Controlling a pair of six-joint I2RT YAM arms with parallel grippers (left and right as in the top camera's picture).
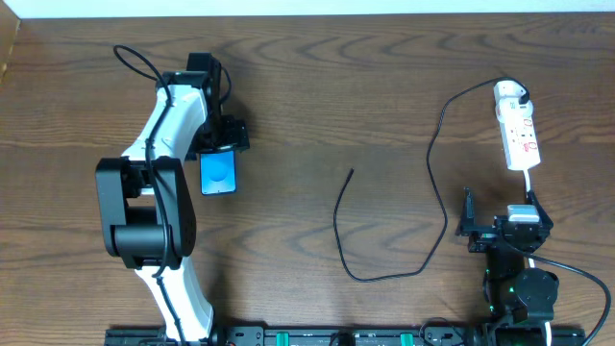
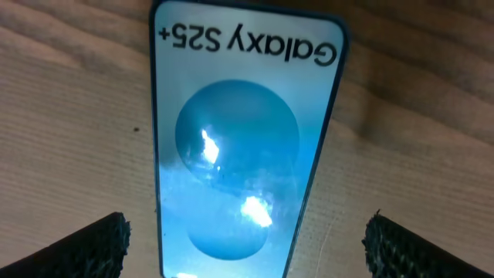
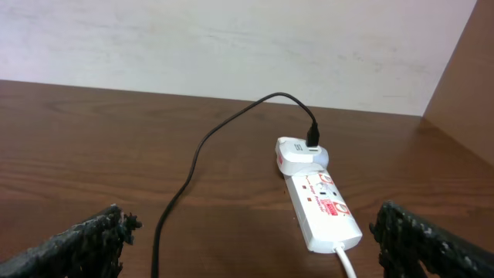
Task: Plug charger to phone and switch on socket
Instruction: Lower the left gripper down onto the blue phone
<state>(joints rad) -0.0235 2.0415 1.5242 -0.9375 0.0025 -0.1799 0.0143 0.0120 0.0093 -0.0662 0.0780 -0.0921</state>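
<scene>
Left gripper (image 2: 247,251), fingers spread wide, straddled the phone (image 2: 247,139) without touching it; right gripper (image 3: 251,232), likewise open and empty, faced the socket (image 3: 324,208), where the charger (image 3: 193,166) was plugged, its tip loose on the table (image 1: 288,96)

A dark brown surface (image 1: 317,96) with a strong wood grain fills almost the whole overhead view, its streaks running mostly left to right. Along the top edge of that frame lies a thin pale strip. In the right wrist view an off-white wall (image 3: 193,38), faintly smudged, rises behind the far edge of the surface. At the right of that frame a plain brown panel (image 3: 463,85) stands upright against the wall. Soft, even light leaves a dull sheen on the wood.
</scene>
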